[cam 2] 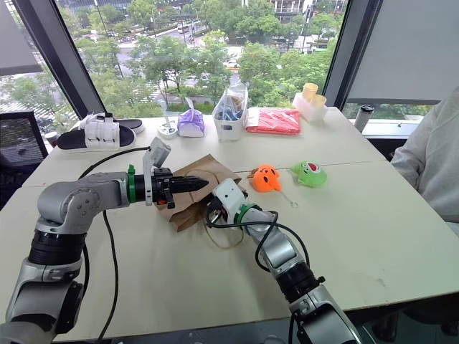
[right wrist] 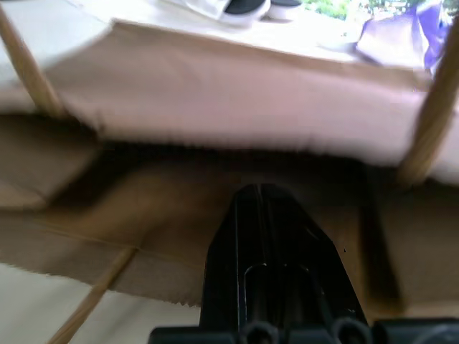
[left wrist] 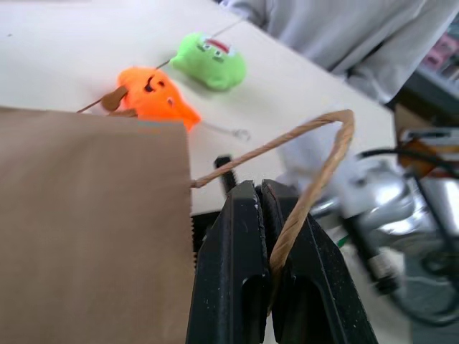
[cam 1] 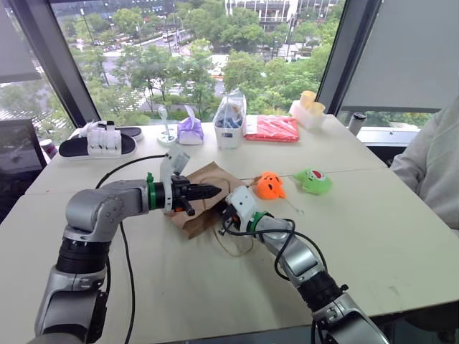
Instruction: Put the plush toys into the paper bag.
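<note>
Opening the paper bag (cam 1: 208, 197) in the middle of the surface (cam 1: 373, 236). Left pincer (left wrist: 262, 197) clamped on 1 tan cord handle (left wrist: 315, 172), lifting the bag's upper wall. Right pincer (right wrist: 262, 197) closed, empty, tip poking into the bag's mouth. Orange toy (cam 1: 269, 185) just beyond the bag, green toy (cam 1: 313, 180) beside it. Next, likely: spreading the mouth wider, then fetching the orange toy.

on the pale table (cam 1: 401, 236) by the window sit a black and white sandal (cam 1: 99, 142), a purple pouch (cam 1: 190, 130), a clear bag with blue things (cam 1: 229, 120), a red packet (cam 1: 272, 128), yellow cups (cam 1: 310, 102), and a person's sleeve (cam 1: 430, 161) at the side.
</note>
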Controlling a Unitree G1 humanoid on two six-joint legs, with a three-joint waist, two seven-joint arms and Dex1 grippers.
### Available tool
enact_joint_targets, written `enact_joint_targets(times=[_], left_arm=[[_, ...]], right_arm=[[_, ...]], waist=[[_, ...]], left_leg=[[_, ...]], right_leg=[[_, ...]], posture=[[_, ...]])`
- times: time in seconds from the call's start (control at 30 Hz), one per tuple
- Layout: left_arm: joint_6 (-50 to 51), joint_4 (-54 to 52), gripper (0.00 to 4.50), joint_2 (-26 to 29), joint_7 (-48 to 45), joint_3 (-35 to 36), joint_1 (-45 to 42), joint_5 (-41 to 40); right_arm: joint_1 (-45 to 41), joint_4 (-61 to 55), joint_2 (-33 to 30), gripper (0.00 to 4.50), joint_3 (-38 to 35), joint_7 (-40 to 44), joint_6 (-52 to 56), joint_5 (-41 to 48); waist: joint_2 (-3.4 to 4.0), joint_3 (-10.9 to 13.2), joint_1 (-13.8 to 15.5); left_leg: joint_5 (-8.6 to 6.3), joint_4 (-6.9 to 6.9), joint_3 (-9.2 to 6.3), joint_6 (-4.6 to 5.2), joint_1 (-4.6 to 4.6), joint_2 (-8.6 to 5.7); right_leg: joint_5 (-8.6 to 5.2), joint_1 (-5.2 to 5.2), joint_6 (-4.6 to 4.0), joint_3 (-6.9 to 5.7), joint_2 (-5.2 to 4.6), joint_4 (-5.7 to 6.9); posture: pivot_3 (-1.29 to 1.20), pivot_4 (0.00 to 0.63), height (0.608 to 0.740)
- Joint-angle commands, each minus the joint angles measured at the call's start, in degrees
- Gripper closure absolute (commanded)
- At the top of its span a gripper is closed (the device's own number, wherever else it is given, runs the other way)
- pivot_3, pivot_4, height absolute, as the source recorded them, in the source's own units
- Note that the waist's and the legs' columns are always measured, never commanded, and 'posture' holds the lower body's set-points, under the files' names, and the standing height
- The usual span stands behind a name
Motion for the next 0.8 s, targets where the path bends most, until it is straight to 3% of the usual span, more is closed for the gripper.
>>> enact_joint_targets(times=[0.03,0.37,0.57,0.8], left_arm=[[2.0,-3.1,4.40,0.5,0.3,1.6,-1.2,-3.3],[2.7,3.5,4.40,-0.1,5.2,7.7,-6.5,-5.7],[2.9,7.3,4.40,2.5,3.9,10.6,-11.3,-7.0],[2.9,6.4,4.40,5.1,1.6,10.8,-11.0,-9.0]], right_arm=[[-3.3,1.4,2.3,4.50,-0.5,0.2,-3.2,-0.7],[-5.6,13.7,6.4,4.50,0.4,0.2,-10.0,-4.2],[-3.7,14.2,6.5,4.50,0.3,0.4,-10.5,-5.0],[-2.2,13.7,7.4,4.50,0.9,1.0,-9.7,-5.8]], waist=[[0.00,0.0,-0.2],[-0.01,0.0,-1.0],[0.00,0.0,-1.2],[0.00,0.0,-1.2]], left_leg=[[0.00,-0.01,0.00,-0.01,0.00,0.01],[0.00,0.04,-0.08,-0.06,-0.01,-0.01],[-0.02,-0.01,-0.08,-0.12,0.02,0.04],[-0.04,0.00,-0.08,-0.14,0.02,0.05]], right_leg=[[0.00,0.00,0.00,0.00,0.01,0.00],[0.02,0.02,-0.04,0.01,0.03,0.02],[0.02,-0.01,-0.04,0.02,0.09,0.03],[0.02,-0.01,-0.04,0.05,0.11,0.03]], posture=[[0.00,0.150,0.740],[0.00,0.150,0.740],[0.00,0.150,0.740],[0.00,0.150,0.740]])
